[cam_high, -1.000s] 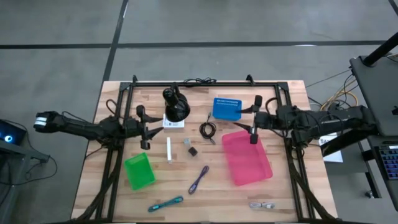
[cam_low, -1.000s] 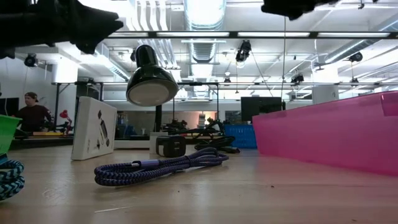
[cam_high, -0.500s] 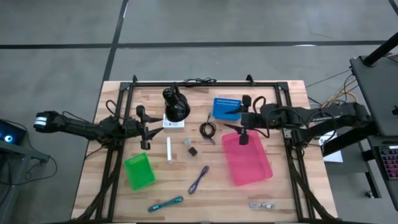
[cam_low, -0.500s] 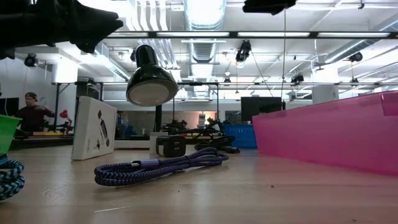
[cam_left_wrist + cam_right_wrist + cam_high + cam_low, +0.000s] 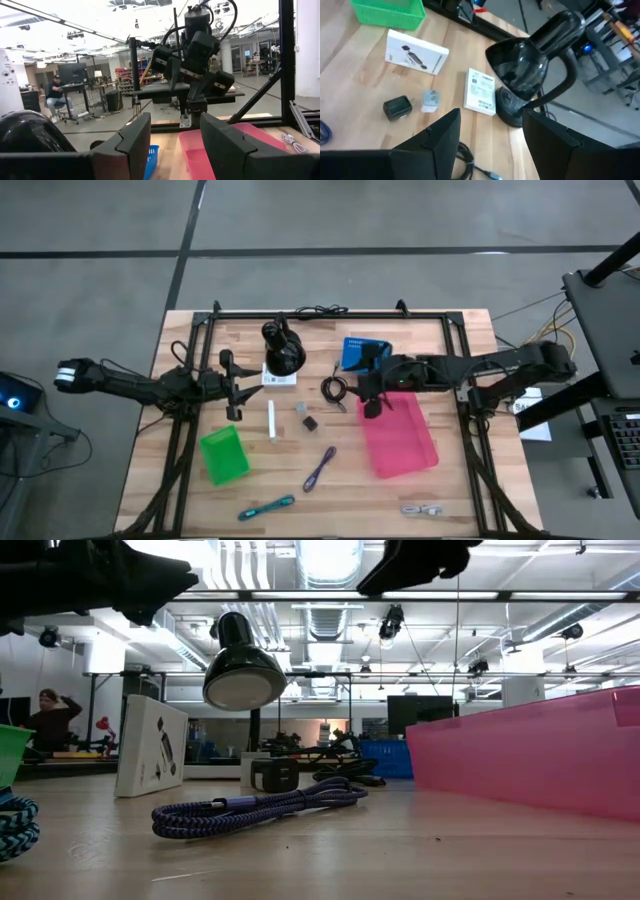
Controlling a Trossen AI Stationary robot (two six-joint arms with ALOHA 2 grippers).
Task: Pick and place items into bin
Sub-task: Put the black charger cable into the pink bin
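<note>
The items lie mid-table: a black coiled cable [image 5: 333, 390], a white box standing on edge [image 5: 272, 422], a small dark block [image 5: 310, 422], a silver piece [image 5: 300, 408], a white card [image 5: 280, 378], a purple cable [image 5: 319, 468] and a teal cable [image 5: 267, 507]. My right gripper [image 5: 368, 385] hangs open in the air over the pink bin's [image 5: 400, 442] far left corner, just right of the coiled cable; its wrist view [image 5: 492, 145] looks down on the card [image 5: 481, 91], the block [image 5: 398, 106] and the silver piece [image 5: 430, 100]. My left gripper [image 5: 232, 385] waits open at the left.
A black desk lamp [image 5: 282, 347] stands at the far middle, beside the card. A blue bin [image 5: 362, 353] sits behind the pink one, a green bin [image 5: 223, 455] at the near left. A silver-white piece [image 5: 422, 508] lies near the front right edge. A black frame rims the table.
My right gripper has travelled toward the table's left, from above the pink bin's far right corner to above its far left corner near the coiled cable, tipping downward and rolling a little. It has stayed open. No item has moved.
</note>
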